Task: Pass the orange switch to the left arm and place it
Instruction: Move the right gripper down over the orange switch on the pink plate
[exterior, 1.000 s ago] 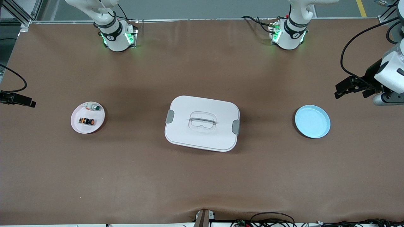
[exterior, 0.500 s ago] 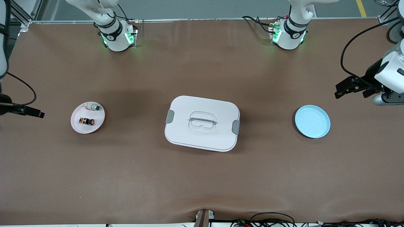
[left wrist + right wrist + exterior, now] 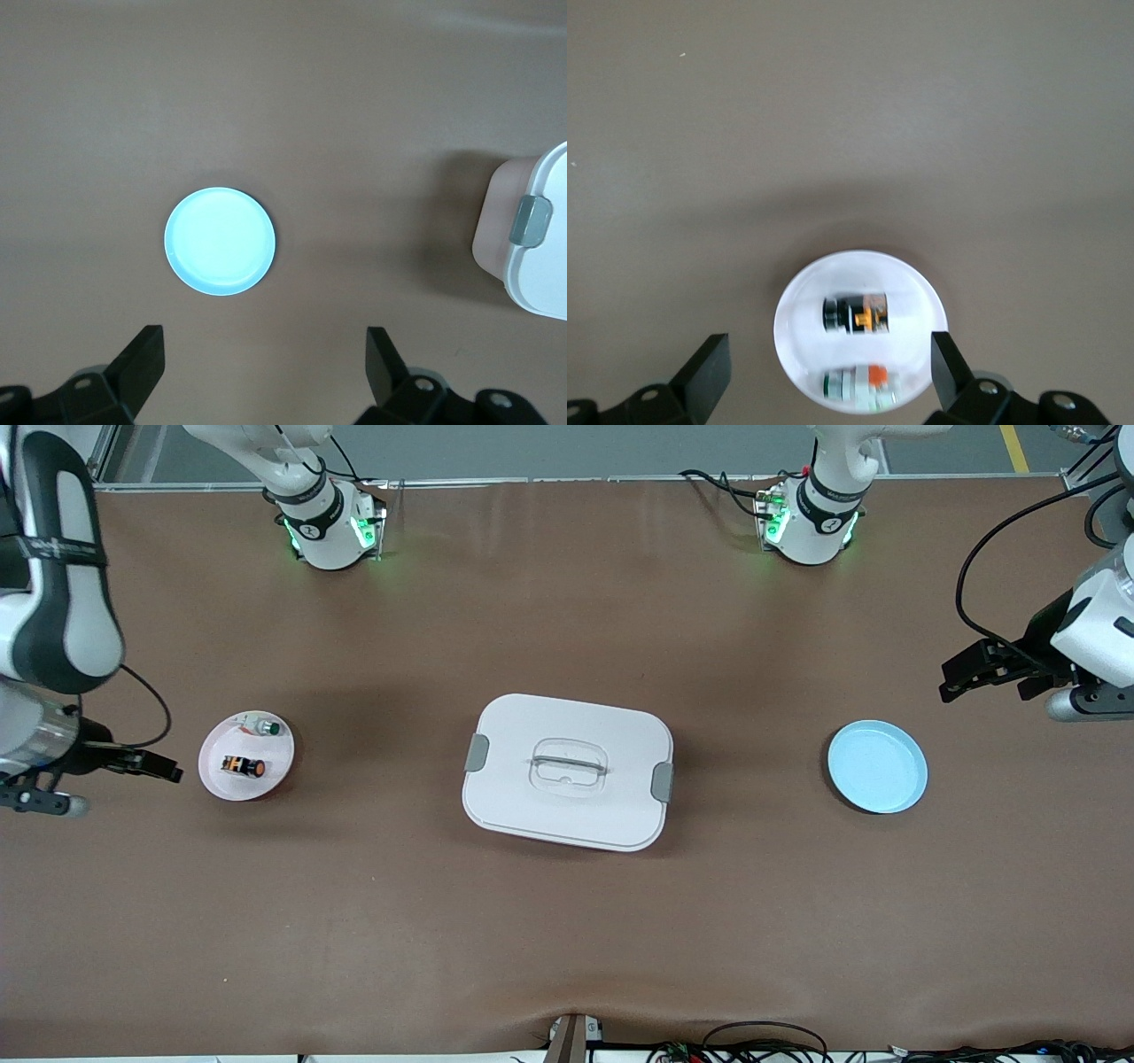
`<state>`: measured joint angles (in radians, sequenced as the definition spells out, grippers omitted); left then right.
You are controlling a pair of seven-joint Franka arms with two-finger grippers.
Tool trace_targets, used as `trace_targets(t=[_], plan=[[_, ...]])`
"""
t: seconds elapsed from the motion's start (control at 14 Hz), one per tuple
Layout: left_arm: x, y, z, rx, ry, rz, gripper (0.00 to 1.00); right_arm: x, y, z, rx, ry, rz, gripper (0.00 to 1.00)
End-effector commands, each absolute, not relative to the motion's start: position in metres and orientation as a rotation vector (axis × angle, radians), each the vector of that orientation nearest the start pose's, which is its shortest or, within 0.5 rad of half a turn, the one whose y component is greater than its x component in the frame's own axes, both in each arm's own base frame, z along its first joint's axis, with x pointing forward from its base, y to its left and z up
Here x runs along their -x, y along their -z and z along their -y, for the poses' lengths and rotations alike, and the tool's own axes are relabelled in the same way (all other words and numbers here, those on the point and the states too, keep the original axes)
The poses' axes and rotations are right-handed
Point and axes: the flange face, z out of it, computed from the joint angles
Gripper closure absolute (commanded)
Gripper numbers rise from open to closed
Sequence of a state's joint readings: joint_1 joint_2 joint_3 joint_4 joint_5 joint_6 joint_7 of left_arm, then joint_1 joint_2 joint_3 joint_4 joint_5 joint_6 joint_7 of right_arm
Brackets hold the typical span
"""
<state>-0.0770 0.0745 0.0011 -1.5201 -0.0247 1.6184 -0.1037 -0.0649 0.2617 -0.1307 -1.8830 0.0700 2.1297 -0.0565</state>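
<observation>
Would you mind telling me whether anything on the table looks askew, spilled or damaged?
Nothing stands out. The box sits closed mid-table, both clips in place. The orange switch lies beside a green-capped part on the pink plate. The blue plate is bare. The right hand and left hand are open.

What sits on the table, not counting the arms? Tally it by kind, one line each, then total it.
Plates: 2, the pink plate and the light-blue plate
Push-button parts: 2, both on the pink plate: the orange switch and the green-capped part
Boxes: 1, the white box between the plates
Total: 5
</observation>
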Motion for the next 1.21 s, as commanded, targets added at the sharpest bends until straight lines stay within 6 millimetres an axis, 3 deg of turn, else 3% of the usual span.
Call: trace_targets(t=[0.0,0.57,1.14], plan=[[-0.581,-0.615,0.047,3.163,0.031,0.025,0.0,-0.592,-0.339,0.106,3.143,0.012,-0.223,0.0],[-0.581,-0.615,0.045,3.163,0.031,0.03,0.0,-0.554,-0.272,0.109,3.187,0.084,-0.196,0.0],[-0.581,-0.615,0.044,3.163,0.031,0.032,0.0,-0.55,-0.229,0.108,3.183,0.029,-0.199,0.0]])
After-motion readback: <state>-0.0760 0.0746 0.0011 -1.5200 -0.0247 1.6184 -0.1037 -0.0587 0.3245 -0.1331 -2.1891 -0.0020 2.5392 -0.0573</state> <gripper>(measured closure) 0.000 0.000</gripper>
